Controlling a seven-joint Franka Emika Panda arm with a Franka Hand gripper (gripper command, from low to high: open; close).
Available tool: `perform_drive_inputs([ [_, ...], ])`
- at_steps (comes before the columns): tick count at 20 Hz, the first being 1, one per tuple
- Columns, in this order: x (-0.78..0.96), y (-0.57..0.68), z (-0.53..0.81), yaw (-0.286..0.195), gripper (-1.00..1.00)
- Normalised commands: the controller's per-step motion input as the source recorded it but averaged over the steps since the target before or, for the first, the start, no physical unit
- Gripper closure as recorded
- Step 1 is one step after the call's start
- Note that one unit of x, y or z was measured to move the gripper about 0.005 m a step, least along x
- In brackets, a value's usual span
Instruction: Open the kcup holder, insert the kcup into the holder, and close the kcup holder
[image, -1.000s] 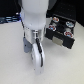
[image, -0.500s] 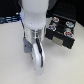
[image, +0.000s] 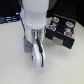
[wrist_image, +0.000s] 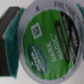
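Arm: the white Panda arm (image: 31, 15) comes down from the top of the exterior view, its lower part reaching to the worktop (image: 12, 60) on the exterior view's left of the kcup holder.

Gripper: the gripper (image: 38, 56) hangs low over the worktop, near the kcup holder's front corner. In the exterior view its fingertips are too blurred to read. The wrist view shows a dark finger pad (wrist_image: 7, 40) pressed against the side of the kcup, so the gripper is clenched on the kcup.

Kcup: the kcup (wrist_image: 49, 44) fills most of the wrist view. Its lid is green with a pale rim and carries the words "DARK MAGIC" in white, with a small white square mark beside them. A teal-green edge shows between the lid and the finger pad. In the exterior view the pod cannot be made out; it is hidden at the gripper, off the exterior view's left of the kcup holder.

Kcup holder: the black boxy kcup holder (image: 64, 41) sits on the worktop at the exterior view's right. Its top side shows round slots.

Other pods: several round pods (image: 61, 28) with pale rims sit in the kcup holder's slots; their colours are hard to tell.

Worktop: pale and plain around the kcup holder.
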Motion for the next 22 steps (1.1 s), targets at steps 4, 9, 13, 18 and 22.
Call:
perform_drive_inputs([
  [4, 0.05, 0.21, 0.47, -0.015, 1.0],
  [9, 0.07, 0.29, 0.62, -0.006, 1.0],
  [13, 0.03, 0.47, 0.81, 0.05, 1.0],
  [18, 0.02, 0.47, 0.78, 0.05, 1.0],
  [22, -0.01, 0.49, 0.71, 0.074, 1.0],
])
